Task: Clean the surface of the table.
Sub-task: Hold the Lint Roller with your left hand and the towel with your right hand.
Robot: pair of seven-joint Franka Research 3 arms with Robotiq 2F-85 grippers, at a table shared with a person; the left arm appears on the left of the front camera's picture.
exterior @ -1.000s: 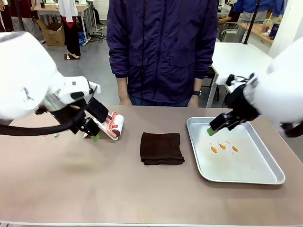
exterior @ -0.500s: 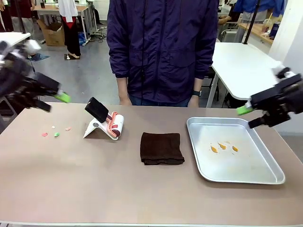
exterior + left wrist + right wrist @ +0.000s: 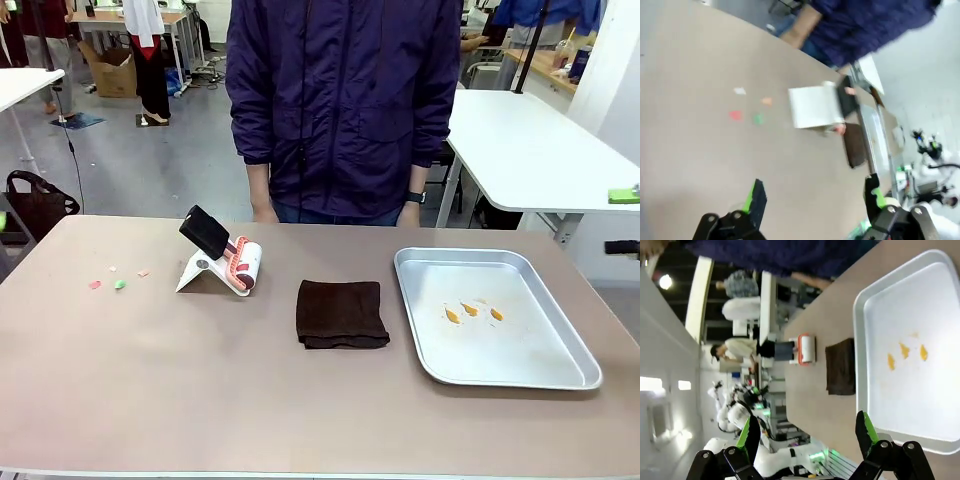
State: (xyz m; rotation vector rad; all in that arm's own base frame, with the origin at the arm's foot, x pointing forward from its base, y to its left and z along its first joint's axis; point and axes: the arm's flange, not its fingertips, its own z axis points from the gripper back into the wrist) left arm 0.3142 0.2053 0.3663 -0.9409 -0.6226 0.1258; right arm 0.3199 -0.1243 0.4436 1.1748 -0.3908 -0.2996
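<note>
The brownish-taupe table carries small coloured scraps near its left end.

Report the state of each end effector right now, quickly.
Left end effector: open, holding nothing.
Right end effector: open, holding nothing.

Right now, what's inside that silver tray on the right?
The silver tray holds three small orange smears near its middle, with a fainter fourth smear beside them. Nothing covers them. The patch of table beneath the tray is hidden.
</note>
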